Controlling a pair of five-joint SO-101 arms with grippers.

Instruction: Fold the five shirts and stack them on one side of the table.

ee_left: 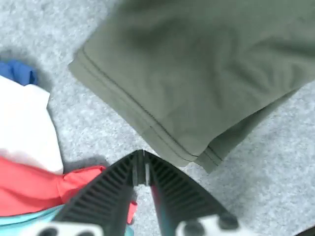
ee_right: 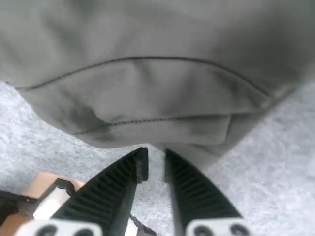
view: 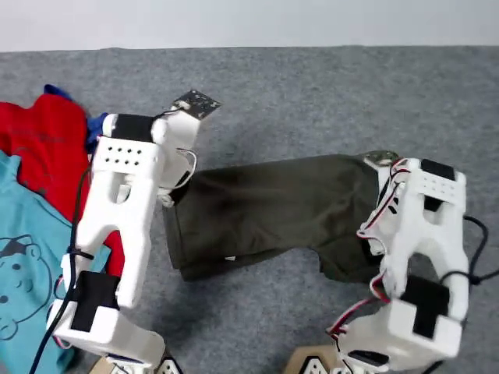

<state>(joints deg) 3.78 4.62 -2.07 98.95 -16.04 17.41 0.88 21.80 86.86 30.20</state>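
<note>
Left fingers (ee_left: 118,184) together — olive shirt (view: 265,206) part-hidden

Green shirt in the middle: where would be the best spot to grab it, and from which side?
Probably the stitched hem corner of the green shirt, approached from the side of the left gripper, which sits just off it. There the cloth ends in a thick doubled edge lying flat on the table, so a finger could likely slide under it.
</note>
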